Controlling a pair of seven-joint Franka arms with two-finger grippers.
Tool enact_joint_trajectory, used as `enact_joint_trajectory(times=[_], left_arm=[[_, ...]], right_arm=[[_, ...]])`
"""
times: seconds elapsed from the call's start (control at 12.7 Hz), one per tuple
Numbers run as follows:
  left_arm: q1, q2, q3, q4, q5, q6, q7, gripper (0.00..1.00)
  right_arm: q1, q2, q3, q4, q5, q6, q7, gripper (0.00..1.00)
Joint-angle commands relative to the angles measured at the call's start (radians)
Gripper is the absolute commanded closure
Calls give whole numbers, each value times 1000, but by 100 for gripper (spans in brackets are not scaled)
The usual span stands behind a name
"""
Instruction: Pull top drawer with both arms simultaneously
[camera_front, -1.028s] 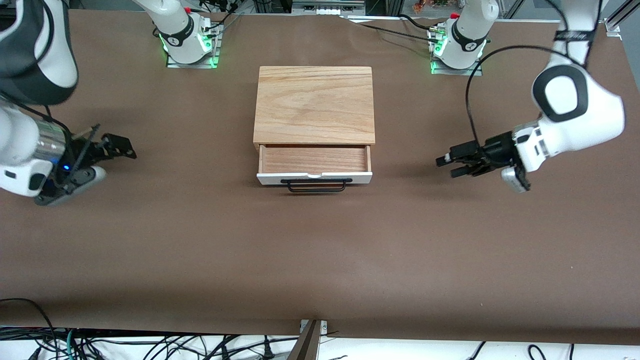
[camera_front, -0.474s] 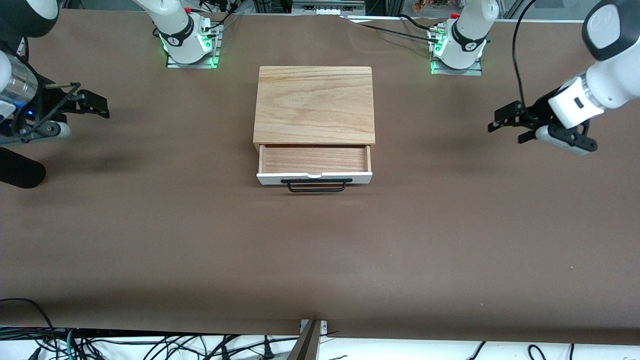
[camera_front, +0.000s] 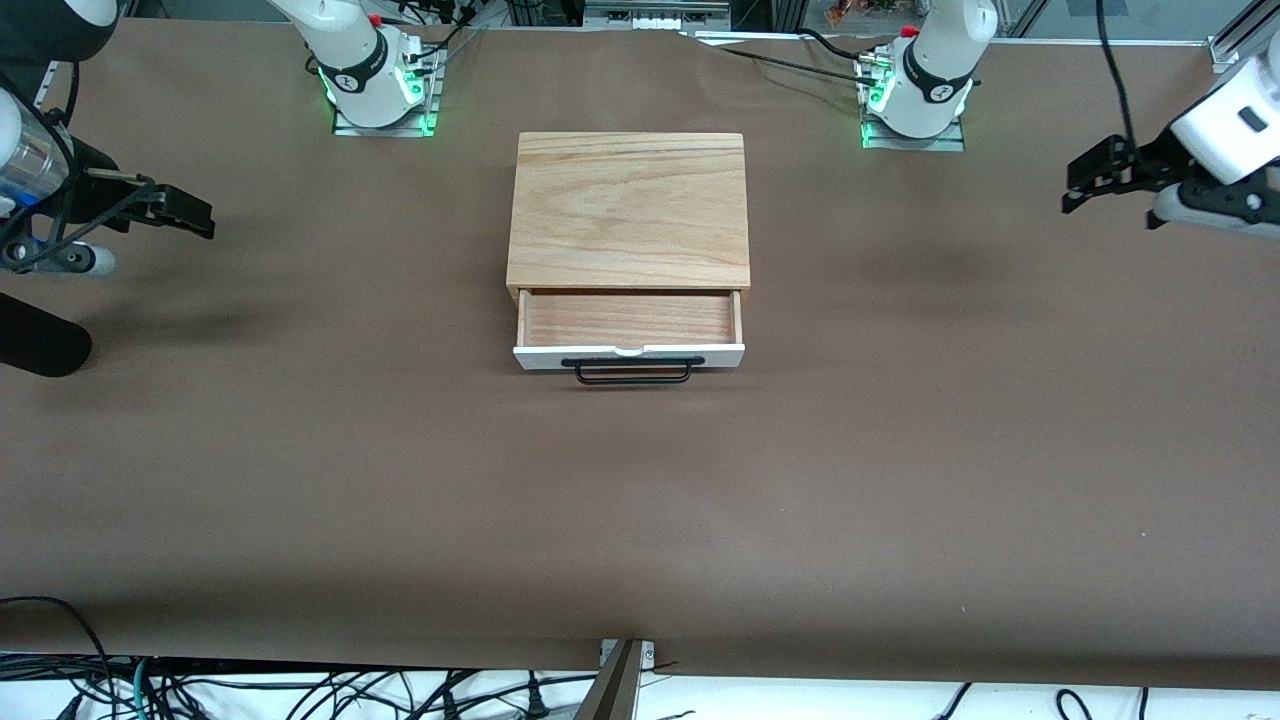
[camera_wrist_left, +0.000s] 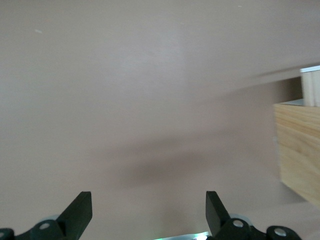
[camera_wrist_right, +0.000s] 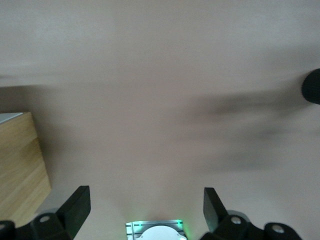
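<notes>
Now both grippers — left gripper (camera_front: 1085, 180), right gripper (camera_front: 190, 212) — farther from top drawer (camera_front: 629, 340).

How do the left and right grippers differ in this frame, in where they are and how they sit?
The left gripper hangs over the table at the left arm's end; the right gripper hangs over the right arm's end. In the front view the left gripper shows a little higher than the right gripper. Shared: both are open, hold nothing, and are well apart from the top drawer, which stands pulled out with its handle untouched.
</notes>
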Motion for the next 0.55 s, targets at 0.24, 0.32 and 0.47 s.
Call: enact_joint_trajectory(times=[0.24, 0.32, 0.47], left_arm=[[-4, 155, -23, 268, 81, -129, -8, 0], [-2, 160, -20, 271, 68, -131, -5, 0], [-2, 161, -28, 274, 66, -131, -8, 0]], right_arm=[[-51, 27, 10, 37, 56, 52, -122, 0], [-51, 30, 4, 36, 57, 49, -161, 0], [-51, 24, 3, 21, 57, 58, -205, 0]])
